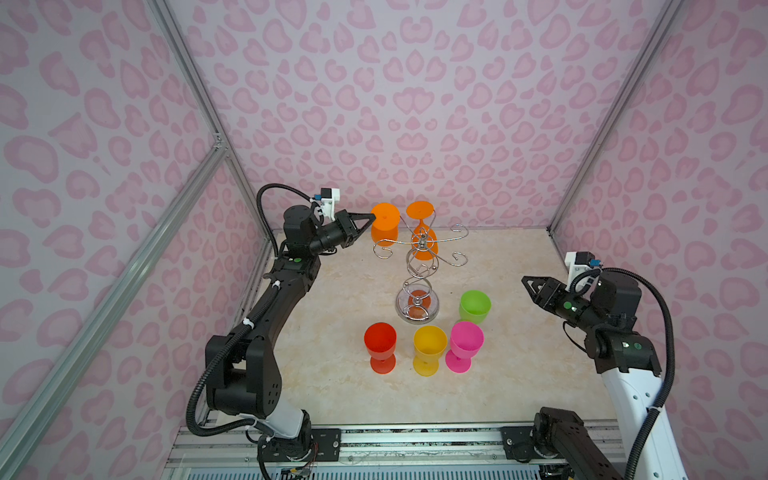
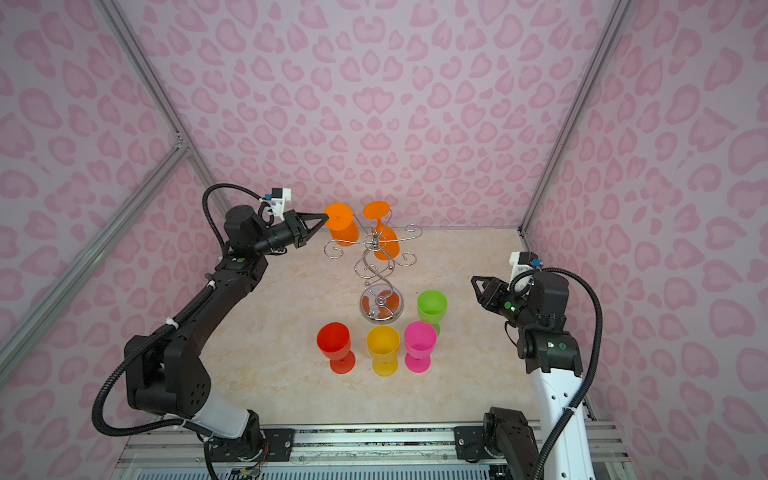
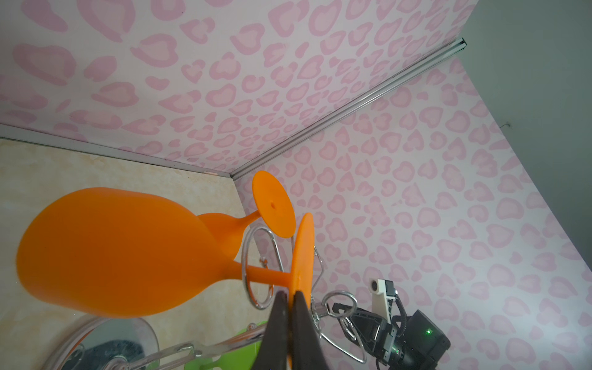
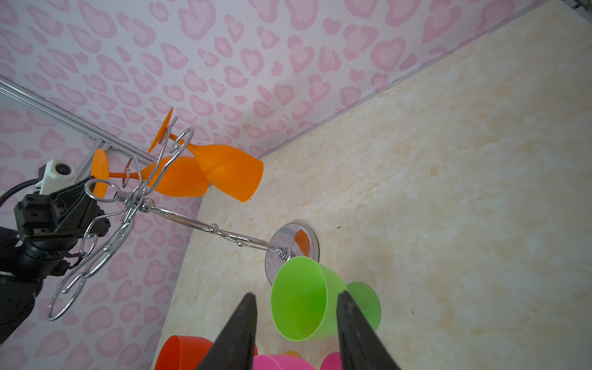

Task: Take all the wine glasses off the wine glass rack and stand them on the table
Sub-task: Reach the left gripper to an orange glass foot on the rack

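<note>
Now the wine glass (image 1: 384, 232) is orange and matte, and it hangs upside down on the rack (image 1: 409, 313), at about 11 o'clock from the rack's round base in both top views. Its flat foot is on top, its stem passes through a curled hook, and its bowl points down. The left gripper (image 3: 291, 296) is pinched tight on the rim of this foot; the wrist view shows the thin orange disc between the two black fingers (image 3: 277, 326). A second orange glass (image 1: 428, 239) hangs the same way at 12 o'clock; whether the two bowls touch I cannot tell. The rack is shiny chrome wire with a twisted stem, and two of its hooks carry glasses. On the table (image 1: 340, 395) four glasses stand upright, mouths up: green glass (image 1: 475, 307) just beside the base at 3 o'clock, red glass (image 1: 380, 343) at 7, yellow glass (image 1: 430, 345) at 6, pink glass (image 1: 466, 340) at 4. The right gripper (image 1: 527, 284) hovers farther out at 3 o'clock, well apart from the green glass, its jaws apart, holding nothing.
</note>
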Available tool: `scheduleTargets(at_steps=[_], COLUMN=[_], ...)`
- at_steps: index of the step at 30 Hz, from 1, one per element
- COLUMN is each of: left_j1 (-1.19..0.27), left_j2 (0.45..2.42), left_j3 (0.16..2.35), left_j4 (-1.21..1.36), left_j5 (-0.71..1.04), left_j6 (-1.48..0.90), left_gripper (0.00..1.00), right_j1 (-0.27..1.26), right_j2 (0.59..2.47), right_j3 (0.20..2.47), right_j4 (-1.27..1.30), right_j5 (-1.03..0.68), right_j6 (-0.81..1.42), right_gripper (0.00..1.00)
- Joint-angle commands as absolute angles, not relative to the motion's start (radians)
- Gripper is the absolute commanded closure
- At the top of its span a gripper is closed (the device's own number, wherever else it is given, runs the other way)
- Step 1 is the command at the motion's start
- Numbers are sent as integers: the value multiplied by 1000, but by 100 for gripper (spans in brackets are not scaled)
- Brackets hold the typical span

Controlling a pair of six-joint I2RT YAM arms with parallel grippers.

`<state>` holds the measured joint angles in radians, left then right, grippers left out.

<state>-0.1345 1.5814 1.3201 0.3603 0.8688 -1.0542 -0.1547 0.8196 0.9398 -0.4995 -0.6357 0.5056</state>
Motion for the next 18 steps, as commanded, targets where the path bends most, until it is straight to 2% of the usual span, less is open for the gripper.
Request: scheduleTargets(at_steps=[1, 18], left_j1=[-131, -174], left_j2=[1598, 1678], left_j3=[1339, 1440], left_j4=[393, 411], left_j5=[876, 900], left_j6=[-1069, -1089], left_gripper=[98, 98], right_j1=[-158, -163], right_j2=[819, 816], right_j3=[931, 901], right_j4=[-471, -448], right_j5=[-647, -655], right_j6=[515, 528], right_gripper=[58, 58])
